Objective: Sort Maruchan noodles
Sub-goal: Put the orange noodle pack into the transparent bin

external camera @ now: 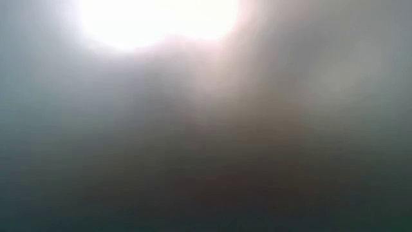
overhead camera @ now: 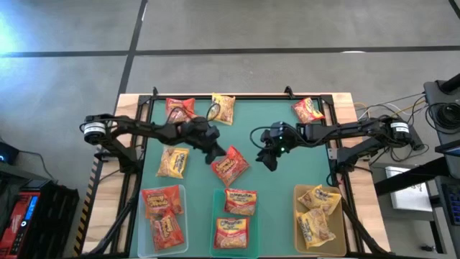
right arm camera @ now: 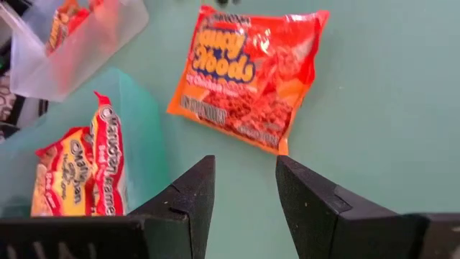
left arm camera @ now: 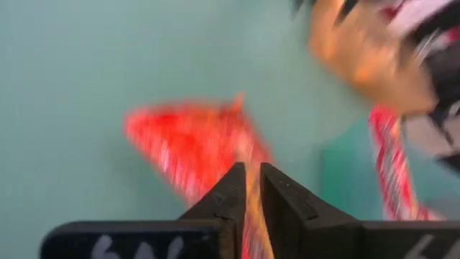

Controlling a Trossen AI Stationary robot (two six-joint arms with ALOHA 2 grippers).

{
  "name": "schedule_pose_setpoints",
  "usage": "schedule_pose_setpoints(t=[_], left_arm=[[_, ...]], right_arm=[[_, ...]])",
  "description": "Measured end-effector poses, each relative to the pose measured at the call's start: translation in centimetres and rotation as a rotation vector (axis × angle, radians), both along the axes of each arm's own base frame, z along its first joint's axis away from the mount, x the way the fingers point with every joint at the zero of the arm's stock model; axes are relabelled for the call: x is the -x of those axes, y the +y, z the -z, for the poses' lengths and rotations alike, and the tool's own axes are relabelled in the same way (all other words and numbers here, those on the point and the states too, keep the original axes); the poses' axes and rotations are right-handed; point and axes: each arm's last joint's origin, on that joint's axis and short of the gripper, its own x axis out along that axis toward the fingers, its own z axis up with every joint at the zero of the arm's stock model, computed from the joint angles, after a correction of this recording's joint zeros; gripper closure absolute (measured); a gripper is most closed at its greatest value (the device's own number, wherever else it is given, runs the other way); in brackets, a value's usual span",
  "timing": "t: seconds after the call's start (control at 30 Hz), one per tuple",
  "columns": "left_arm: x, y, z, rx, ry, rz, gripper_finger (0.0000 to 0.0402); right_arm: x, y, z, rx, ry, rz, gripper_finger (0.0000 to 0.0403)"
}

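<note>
An orange-red Maruchan noodle packet (overhead camera: 231, 167) sits at the green mat's middle, with my left gripper (overhead camera: 217, 154) nearly shut above it. My right gripper (overhead camera: 267, 162) hangs open just right of it, nothing between its fingers (right arm camera: 244, 162). Loose packets lie flat on the mat: a yellow one (overhead camera: 173, 162), a red one (overhead camera: 180, 109), a yellow-orange one (overhead camera: 223, 108) and a red-orange one (overhead camera: 307, 110). The low view shows only haze. My left gripper has nothing between its two fingers. The fingers slant down from the table's left. The packet (left arm camera: 194, 144) spreads out beyond the fingertips, on the mat.
Three shallow bins stand along the near edge: a clear one (overhead camera: 142, 230) with red packets at the left, a teal one (overhead camera: 215, 216) with orange-yellow packets in the middle, and one (overhead camera: 299, 216) with yellow packets at the right. Bare mat lies between the arms and the far packets.
</note>
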Motion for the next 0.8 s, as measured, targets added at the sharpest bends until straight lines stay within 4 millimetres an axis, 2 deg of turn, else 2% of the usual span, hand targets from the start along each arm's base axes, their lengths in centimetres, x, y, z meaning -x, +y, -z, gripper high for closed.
schedule_pose_setpoints(t=[0.13, 0.23, 0.33, 0.43, 0.5, 0.63, 0.8], left_arm=[[0.9, -0.7, 0.5, 0.107, 0.226, 0.073, 0.0336], [1.4, -0.9, -0.2, 0.179, 0.359, 0.095, 0.0308], [2.0, -1.2, -1.0, 0.177, 0.494, 0.084, 0.0286], [2.8, -2.0, -0.7, 0.139, 0.619, 0.051, 0.0270], [2.8, -2.6, -0.1, 0.138, 0.616, 0.020, 0.0264], [2.3, -3.6, 1.6, 0.169, 0.497, -0.020, 0.0260], [2.4, -3.9, 2.9, 0.207, 0.337, -0.062, 0.0260]], right_arm=[[-0.3, 0.0, -0.3, 0.006, -0.044, 0.000, 0.0264], [-0.3, 0.0, -0.3, 0.002, -0.039, 0.004, 0.0264], [-0.3, -0.2, 0.0, -0.014, -0.016, 0.029, 0.0264], [-0.2, -0.1, 0.0, -0.003, -0.013, 0.028, 0.0264], [-0.3, 0.0, 0.1, 0.021, -0.008, 0.046, 0.0264], [-0.4, -0.3, 0.6, 0.058, 0.021, 0.081, 0.0264], [-1.4, -0.2, 3.1, 0.051, 0.107, 0.075, 0.0270]])
